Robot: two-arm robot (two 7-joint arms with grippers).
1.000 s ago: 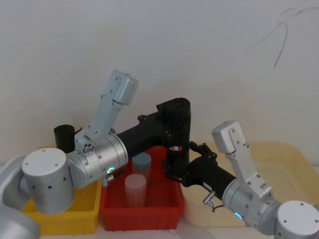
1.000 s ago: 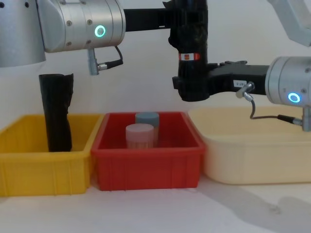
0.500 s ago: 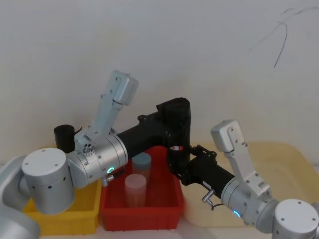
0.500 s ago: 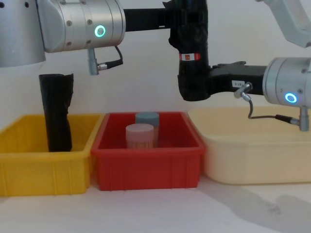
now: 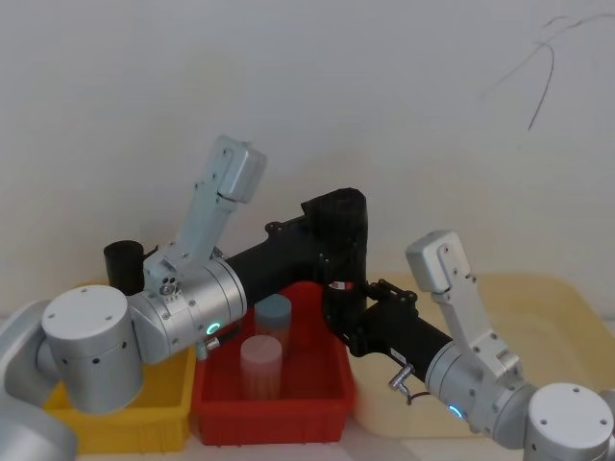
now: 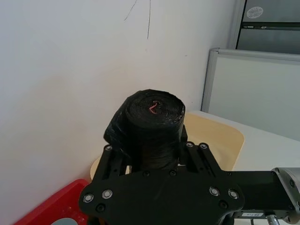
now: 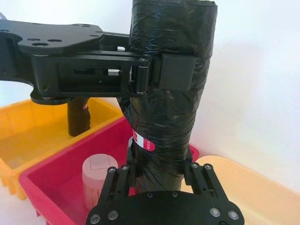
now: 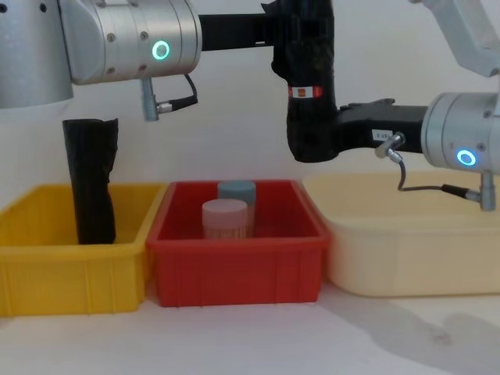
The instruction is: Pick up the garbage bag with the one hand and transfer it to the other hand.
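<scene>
A pale surface carries three bins in a row. A yellow bin is on the left, a red bin is in the middle, and a cream tub is on the right, each just beside the next.

A plain black roll stands upright in the yellow bin, leaning a little and rising well above its rim. In the red bin a pink jar stands in front with a blue-grey jar touching or just behind it.

The garbage bag hangs upright in the air, clear of the bins. It is above the far right part of the red bin, near the seam with the cream tub. A red-and-white label band circles it about midway.

The left tool, on the arm with the green ring, reaches in from the left and is clamped on the upper part of the bag, with a finger pad pressed flat to its side.

The right tool, on the arm with the blue ring, comes in from the right over the cream tub and sits at the bag's lower end, below the band. It grips the bag.

A white wall stands behind.
</scene>
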